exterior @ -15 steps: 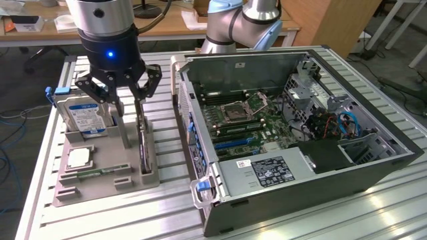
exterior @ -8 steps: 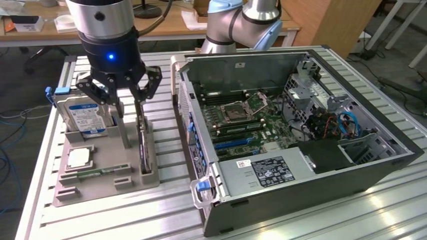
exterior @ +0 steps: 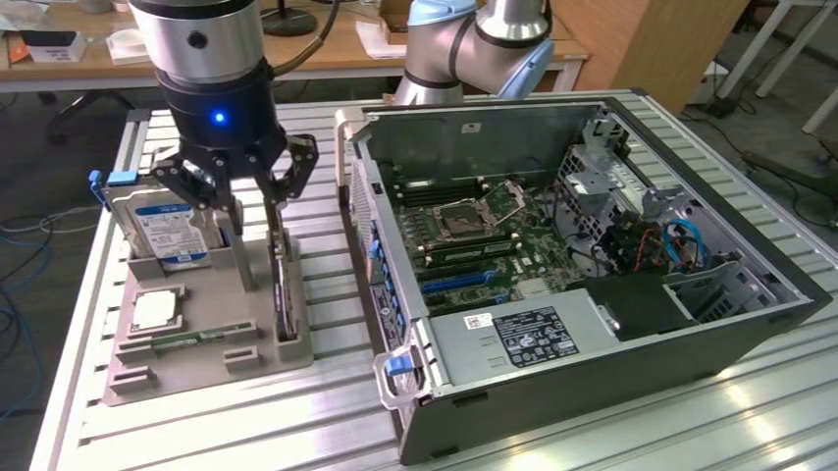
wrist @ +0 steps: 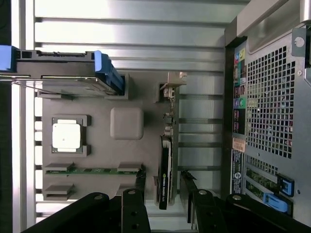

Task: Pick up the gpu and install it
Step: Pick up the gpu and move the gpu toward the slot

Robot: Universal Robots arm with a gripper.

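Gpu point(exterior: 283, 287) stands on edge in the grey holder tray point(exterior: 196, 361), left of centre in the exterior view. Gripper point(exterior: 255, 221) is released, its jaws spread either side of the card without touching it.

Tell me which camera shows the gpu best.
The wrist view. It looks straight down on the gpu, standing on edge in the grey holder, bracket to far end, with the open gripper straddling it. The exterior view gives its thin dark edge, partly behind a finger.

Gpu point(wrist: 165, 177) black-green; tray point(wrist: 97, 150) grey; case point(exterior: 563, 407) black.
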